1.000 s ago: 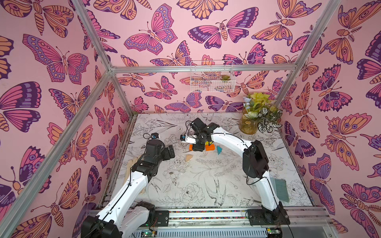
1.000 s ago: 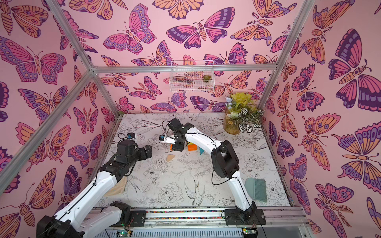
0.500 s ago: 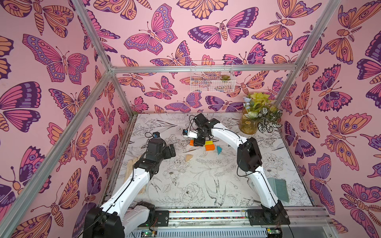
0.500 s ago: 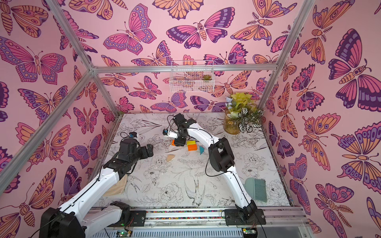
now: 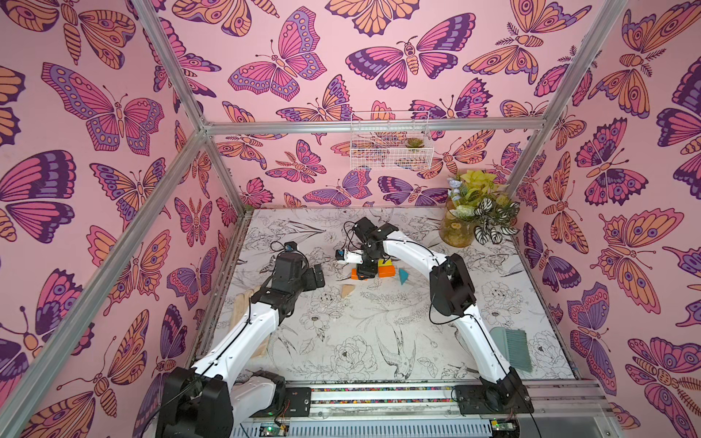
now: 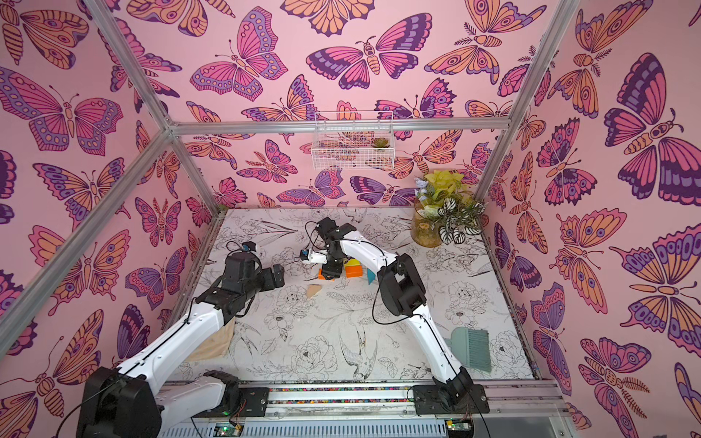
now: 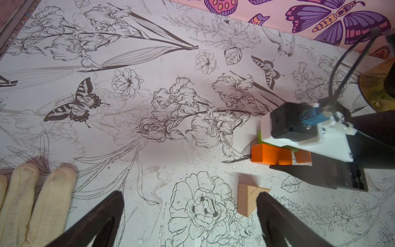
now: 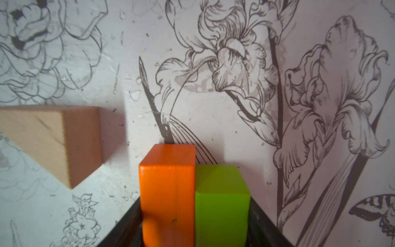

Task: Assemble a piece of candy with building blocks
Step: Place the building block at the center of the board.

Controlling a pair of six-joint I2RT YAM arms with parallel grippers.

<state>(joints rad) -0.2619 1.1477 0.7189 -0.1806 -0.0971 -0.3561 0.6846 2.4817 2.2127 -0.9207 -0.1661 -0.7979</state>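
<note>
Your left gripper (image 5: 318, 275): spread wide, empty, beside tan wedge (image 5: 347, 291) | wedge looks light, hard; angled sides may squirt free, so seat one jaw flat | your right gripper (image 5: 367, 270): pinching orange block (image 8: 167, 192) and green block (image 8: 221, 203) together, mid-table | teal wedge (image 5: 403, 276) lies further right, apart.

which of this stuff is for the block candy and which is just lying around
For the job: orange block, second orange block, green block, yellow block, teal wedge, tan wedge.
Lying about: flower vase, brush, wire basket, cloth glove.
</note>
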